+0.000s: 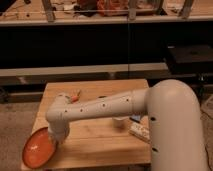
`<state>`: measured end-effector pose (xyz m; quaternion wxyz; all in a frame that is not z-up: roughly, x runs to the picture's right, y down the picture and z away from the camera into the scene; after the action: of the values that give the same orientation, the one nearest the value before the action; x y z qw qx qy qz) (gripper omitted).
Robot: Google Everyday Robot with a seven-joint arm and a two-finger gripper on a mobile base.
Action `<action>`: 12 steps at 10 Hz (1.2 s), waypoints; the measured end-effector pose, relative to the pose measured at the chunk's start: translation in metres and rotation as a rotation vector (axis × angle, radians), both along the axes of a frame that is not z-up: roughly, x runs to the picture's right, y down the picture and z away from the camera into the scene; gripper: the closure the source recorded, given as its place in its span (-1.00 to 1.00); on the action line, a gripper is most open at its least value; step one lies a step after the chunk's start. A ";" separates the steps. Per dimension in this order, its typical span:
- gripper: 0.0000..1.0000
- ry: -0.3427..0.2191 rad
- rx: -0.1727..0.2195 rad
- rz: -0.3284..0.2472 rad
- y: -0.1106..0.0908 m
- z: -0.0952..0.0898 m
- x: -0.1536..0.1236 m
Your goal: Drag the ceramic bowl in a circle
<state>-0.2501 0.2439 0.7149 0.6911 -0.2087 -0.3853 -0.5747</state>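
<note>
The ceramic bowl (39, 148), orange-red and shallow with a glossy paler inside, is held up in the air over the table's front-left corner, partly over the left edge. My gripper (56, 138) hangs from the white arm (100, 107) and reaches down onto the bowl's right rim. The wrist hides the fingers.
A thin orange carrot (75, 96) lies near the back of the wooden table (100, 145), partly behind the arm. A white packet (140, 131) and a small white cup (120, 121) sit at the right, close under the arm. A dark shelf unit stands behind the table.
</note>
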 end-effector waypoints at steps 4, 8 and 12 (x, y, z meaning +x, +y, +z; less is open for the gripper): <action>1.00 0.032 -0.058 0.119 -0.048 0.044 0.013; 1.00 0.143 -0.096 0.233 -0.062 0.064 0.080; 1.00 0.218 -0.144 0.294 -0.031 0.055 0.149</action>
<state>-0.1010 0.2127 0.7701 0.7886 -0.2604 -0.3746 -0.4124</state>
